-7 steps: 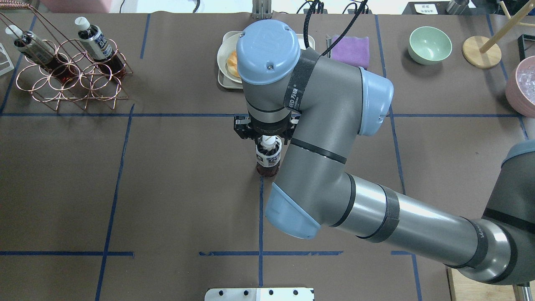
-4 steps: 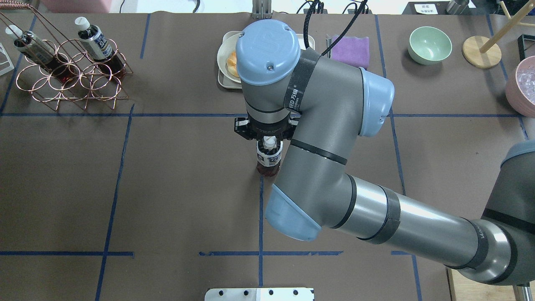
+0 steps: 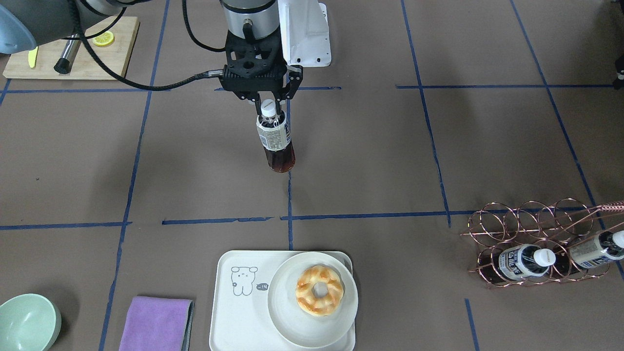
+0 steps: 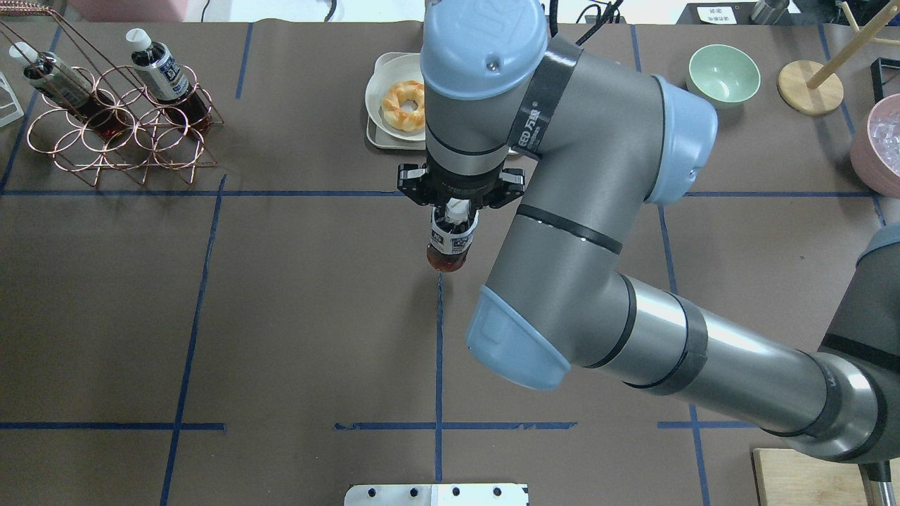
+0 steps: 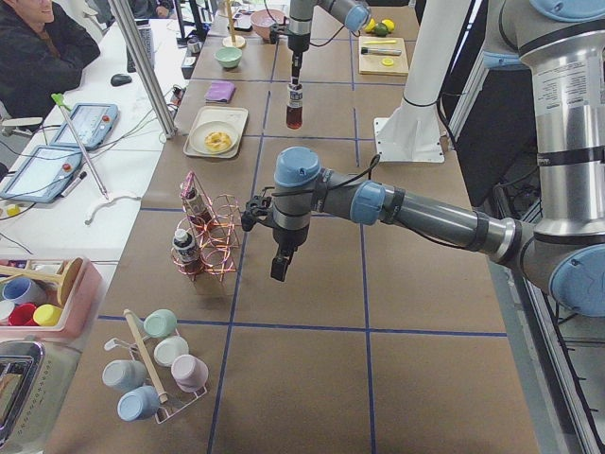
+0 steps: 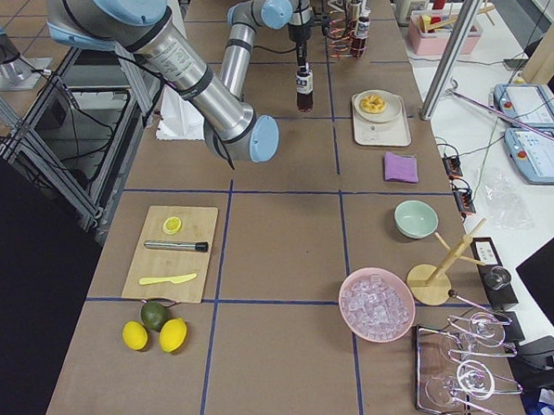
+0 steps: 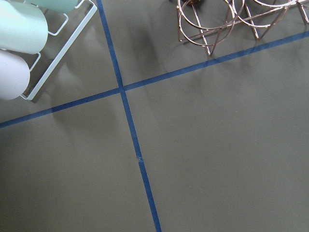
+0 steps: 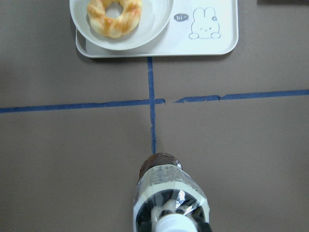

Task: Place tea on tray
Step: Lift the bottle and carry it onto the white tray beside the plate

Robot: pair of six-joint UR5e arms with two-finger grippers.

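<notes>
My right gripper (image 3: 267, 103) is shut on the neck of a tea bottle (image 3: 276, 141), just under its white cap. The bottle hangs upright a little above the brown table mat. It also shows in the overhead view (image 4: 450, 242) and the right wrist view (image 8: 169, 195). The cream tray (image 3: 234, 312) with the line-drawn rabbit lies ahead of the bottle at the table's far edge (image 8: 212, 43). A round plate (image 3: 287, 319) with a donut (image 3: 319, 290) fills half of it. My left gripper (image 5: 281, 268) hovers over the mat beside the wire rack; I cannot tell whether it is open.
Two more tea bottles (image 4: 165, 74) (image 4: 53, 81) lean in a copper wire rack (image 4: 119, 133) at far left. A purple cloth (image 3: 156, 324) and a green bowl (image 3: 27, 321) lie beside the tray. A cutting board (image 3: 73, 53) is near the robot's base.
My right gripper closed around the bottle's neck, then rose and moved toward the tray, lifting the bottle off the mat. The donut plate is now uncovered in the overhead view.
</notes>
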